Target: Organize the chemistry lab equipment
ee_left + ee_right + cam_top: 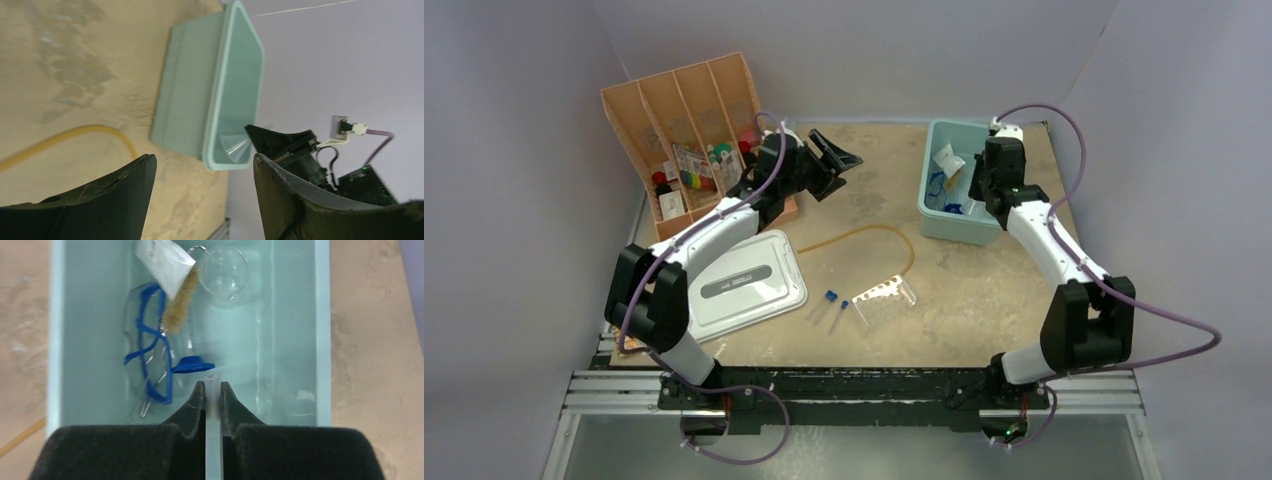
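a clear tube [214, 450] is gripped between the closed fingers of the right end effector [213, 387], with its open end seen just past the fingertips, above the inside of a pale teal bin [56, 340]. in the bin, blue-framed goggles [145, 357] are seen lying along one side, with a small white packet [162, 262] at their far end and a tan bristle brush [180, 300] laid slantwise from under the packet onto the goggles. a clear glass beaker [223, 272] is seen just beside the packet, and a blue-based piece [192, 365] is seen beside the goggles, near the tip of the held tube. the bin is set at the far right of the desk [984, 300]. near the middle of the desk a tan rubber tube [869, 228] is laid in a loose arch, and at its near end a clear holed rack [886, 293] is seen lying on the desk. two blue-capped test tubes [824, 303] are laid side by side just left of the rack. a large grey lid [749, 280] is seen further left, partly under the left arm, and an orange divided organizer [689, 110] with small items in its compartments is found at the far left corner. the left end effector [204, 162] is held released and nothing is seen between its widely parted fingers; it is raised above the desk near the organizer and turned toward the bin.
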`<state>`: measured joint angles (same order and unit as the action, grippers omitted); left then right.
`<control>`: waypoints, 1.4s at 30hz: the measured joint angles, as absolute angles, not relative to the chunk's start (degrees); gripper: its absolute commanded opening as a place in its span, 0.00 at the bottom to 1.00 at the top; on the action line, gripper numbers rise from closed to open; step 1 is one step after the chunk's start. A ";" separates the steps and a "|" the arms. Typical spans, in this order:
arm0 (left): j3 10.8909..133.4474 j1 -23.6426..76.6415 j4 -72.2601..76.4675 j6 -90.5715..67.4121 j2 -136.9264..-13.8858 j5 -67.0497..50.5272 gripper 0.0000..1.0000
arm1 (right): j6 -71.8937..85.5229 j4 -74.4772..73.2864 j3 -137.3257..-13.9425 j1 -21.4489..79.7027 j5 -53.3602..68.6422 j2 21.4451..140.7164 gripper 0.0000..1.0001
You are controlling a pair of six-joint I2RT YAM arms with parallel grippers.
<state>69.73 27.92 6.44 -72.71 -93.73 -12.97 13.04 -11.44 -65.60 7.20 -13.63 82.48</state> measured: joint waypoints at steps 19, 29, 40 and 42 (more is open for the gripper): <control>69.76 24.62 -10.33 -50.15 -85.84 3.22 0.75 | 9.26 -11.03 -65.65 7.18 -23.24 92.36 0.42; 69.76 23.64 -15.31 -45.58 -83.85 10.96 0.89 | 6.55 -14.55 -75.99 9.98 -18.24 85.84 0.58; 69.65 20.32 -22.24 -42.81 -80.38 20.60 0.88 | 1.69 -18.52 -83.48 30.87 -10.09 93.97 0.64; 69.34 19.81 -22.81 -42.85 -79.02 22.02 0.87 | 0.56 -20.97 -85.52 32.38 -9.10 98.67 0.64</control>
<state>69.34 19.81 -22.81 -42.85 -79.02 22.02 0.56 -20.97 -85.52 32.38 -9.10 98.67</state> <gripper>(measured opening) 0.892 0.631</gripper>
